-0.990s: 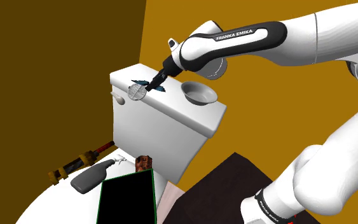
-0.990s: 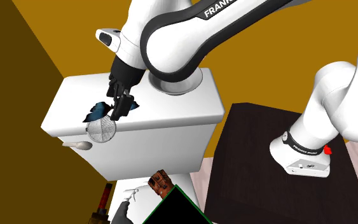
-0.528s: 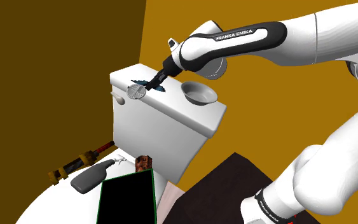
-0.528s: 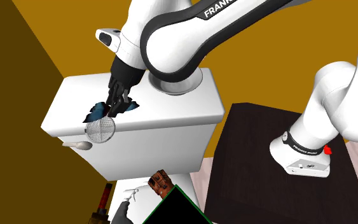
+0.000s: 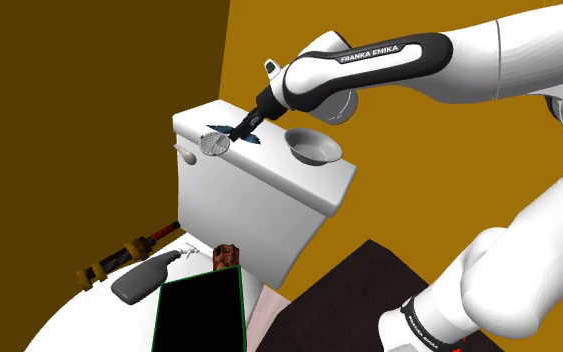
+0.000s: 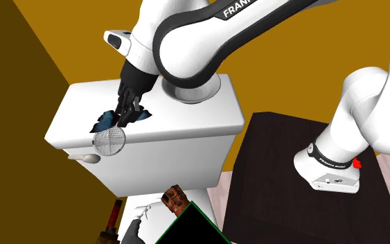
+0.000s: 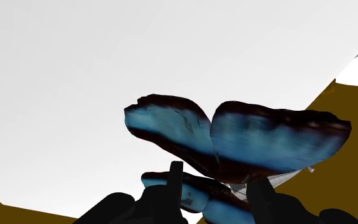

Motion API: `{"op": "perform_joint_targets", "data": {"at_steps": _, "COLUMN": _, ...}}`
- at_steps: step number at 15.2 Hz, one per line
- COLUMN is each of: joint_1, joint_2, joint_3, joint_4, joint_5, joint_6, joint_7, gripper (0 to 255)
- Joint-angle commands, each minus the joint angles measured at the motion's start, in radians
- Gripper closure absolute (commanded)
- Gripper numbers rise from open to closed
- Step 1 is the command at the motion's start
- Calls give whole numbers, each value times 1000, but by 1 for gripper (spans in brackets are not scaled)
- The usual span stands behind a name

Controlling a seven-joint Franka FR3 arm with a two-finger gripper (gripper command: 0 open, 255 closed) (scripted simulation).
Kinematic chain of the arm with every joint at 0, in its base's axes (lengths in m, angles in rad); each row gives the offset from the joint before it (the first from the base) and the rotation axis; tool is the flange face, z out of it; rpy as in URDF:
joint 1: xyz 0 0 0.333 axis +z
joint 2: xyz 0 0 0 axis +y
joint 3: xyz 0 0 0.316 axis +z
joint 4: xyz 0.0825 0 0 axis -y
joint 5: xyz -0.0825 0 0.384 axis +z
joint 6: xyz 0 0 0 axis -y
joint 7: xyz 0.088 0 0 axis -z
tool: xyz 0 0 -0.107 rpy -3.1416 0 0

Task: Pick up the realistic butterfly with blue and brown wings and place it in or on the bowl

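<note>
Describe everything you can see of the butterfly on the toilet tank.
The butterfly has glossy blue wings edged in dark brown: two large upper wings spread wide and smaller lower ones beneath. It sits on the toilet's white tank lid, near the lid's front edge and right beside a round grey mesh disc. The black claw is down on it, one finger on each side of its lower wings, clasping it.

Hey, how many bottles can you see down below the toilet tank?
1. A grey bottle lies on the white surface below the tank, and a long dark device with yellow bands lies beside it. More could be hidden behind the green-edged black panel.
</note>
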Motion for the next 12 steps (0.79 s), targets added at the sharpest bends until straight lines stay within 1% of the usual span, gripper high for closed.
{"op": "perform_joint_targets", "data": {"at_steps": 1, "joint_1": -1, "joint_2": -10, "joint_3": -2, "joint_4": 9, "joint_5": -12, "joint_6": -18, "joint_7": 13, "gripper": 255}}
{"op": "perform_joint_targets", "data": {"at_steps": 12, "joint_1": -12, "joint_2": -69, "joint_3": -9, "joint_4": 88, "joint_5": -79, "joint_6": -152, "joint_7": 89, "gripper": 255}}
